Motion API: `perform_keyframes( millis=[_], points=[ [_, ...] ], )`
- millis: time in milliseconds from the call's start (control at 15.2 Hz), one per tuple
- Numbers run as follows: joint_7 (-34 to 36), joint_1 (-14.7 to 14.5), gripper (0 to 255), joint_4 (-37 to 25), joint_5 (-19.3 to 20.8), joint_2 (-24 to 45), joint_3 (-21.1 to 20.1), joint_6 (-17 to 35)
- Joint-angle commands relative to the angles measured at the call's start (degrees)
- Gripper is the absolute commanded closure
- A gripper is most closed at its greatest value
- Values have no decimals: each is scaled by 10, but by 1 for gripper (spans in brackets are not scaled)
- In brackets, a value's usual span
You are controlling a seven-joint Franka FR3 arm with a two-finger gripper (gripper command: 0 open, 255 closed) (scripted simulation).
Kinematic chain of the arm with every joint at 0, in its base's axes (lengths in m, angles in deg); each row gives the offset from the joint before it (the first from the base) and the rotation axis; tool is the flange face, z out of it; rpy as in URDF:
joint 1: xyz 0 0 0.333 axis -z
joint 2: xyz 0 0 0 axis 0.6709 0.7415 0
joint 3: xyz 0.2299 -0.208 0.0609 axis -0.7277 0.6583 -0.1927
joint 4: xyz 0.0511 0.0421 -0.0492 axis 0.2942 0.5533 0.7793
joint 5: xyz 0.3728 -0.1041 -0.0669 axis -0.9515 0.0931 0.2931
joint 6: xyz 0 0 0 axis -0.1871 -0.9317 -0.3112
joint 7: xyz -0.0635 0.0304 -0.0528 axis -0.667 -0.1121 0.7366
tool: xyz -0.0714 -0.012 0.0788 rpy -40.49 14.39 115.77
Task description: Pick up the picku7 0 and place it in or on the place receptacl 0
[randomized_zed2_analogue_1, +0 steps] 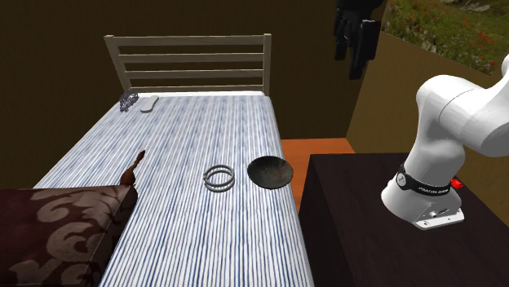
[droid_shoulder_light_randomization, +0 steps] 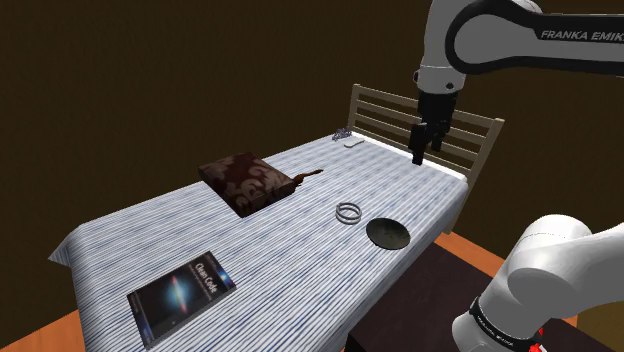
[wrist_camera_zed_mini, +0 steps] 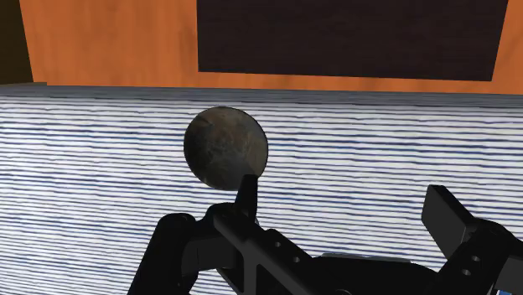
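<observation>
Your gripper [droid_shoulder_light_randomization: 424,150] hangs high above the middle of the bed, fingers well apart and nothing between them. In the wrist view the open gripper [wrist_camera_zed_mini: 345,201] looks down on the dark bowl [wrist_camera_zed_mini: 226,149], which sits on the striped cover close to the edge nearest the stand.

The task sentence gives no plain name. My reading is that the bowl is the receptacle and that the thing to lift is the wire ring [droid_shoulder_light_randomization: 348,212], just beside the bowl on the side away from the edge and apart from it.

Expect the ring to be light, thin, stiff and slick. It lies flat on soft bedding, so it may sink or skate under pressure. Come straight down and pinch across one side of the hoop, one finger inside and one outside.

For writing, the arm [droid_shoulder_light_randomization: 520,40] reads "FRANKA EMIK", cut off at the shoulder view's edge. The book [droid_shoulder_light_randomization: 180,294] at the foot of the bed has a title I cannot read.
</observation>
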Motion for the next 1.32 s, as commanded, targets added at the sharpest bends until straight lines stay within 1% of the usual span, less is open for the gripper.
perform_keyframes(
  millis=[0,330,660,924,1254],
  points=[
    [0,0,0,0,0,0,0,0],
    [-8,6,0,44,11,54,15,100],
    [-16,12,0,68,21,128,29,201],
    [-22,17,0,73,27,200,40,278],
    [-30,22,0,59,31,301,52,368]
  ],
)
